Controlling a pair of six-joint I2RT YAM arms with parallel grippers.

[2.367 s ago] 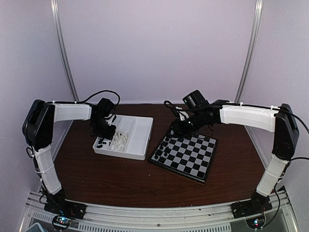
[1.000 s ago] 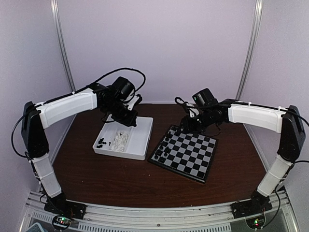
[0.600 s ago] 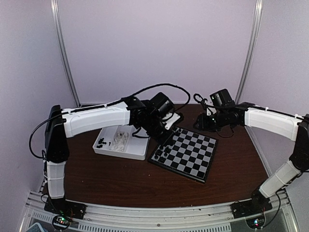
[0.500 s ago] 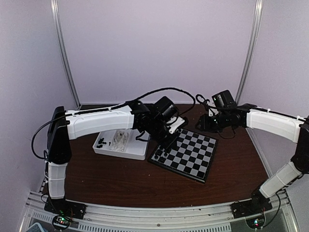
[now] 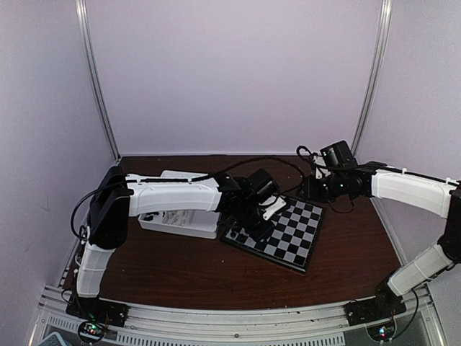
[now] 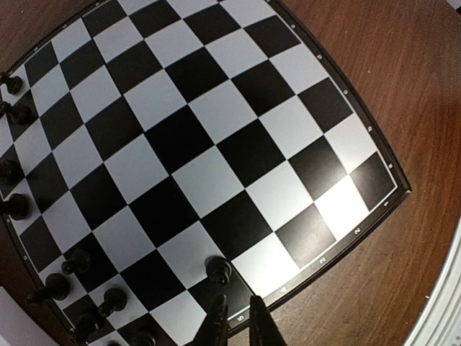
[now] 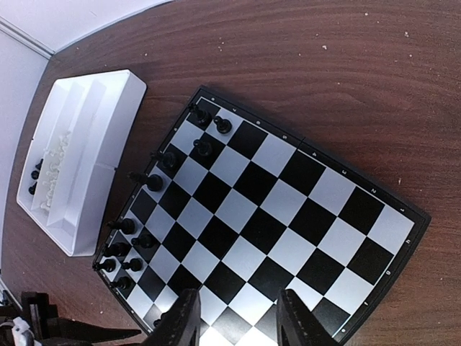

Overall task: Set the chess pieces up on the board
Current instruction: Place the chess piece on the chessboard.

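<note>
Beside the board (image 7: 266,231), a tray (image 7: 108,81) holds pieces (image 7: 54,167).

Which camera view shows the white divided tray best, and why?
The right wrist view: the whole tray lies open to it, dividers and all. From the top external view the left arm hides most of it, leaving its near wall. The left wrist view shows almost only the board.
</note>
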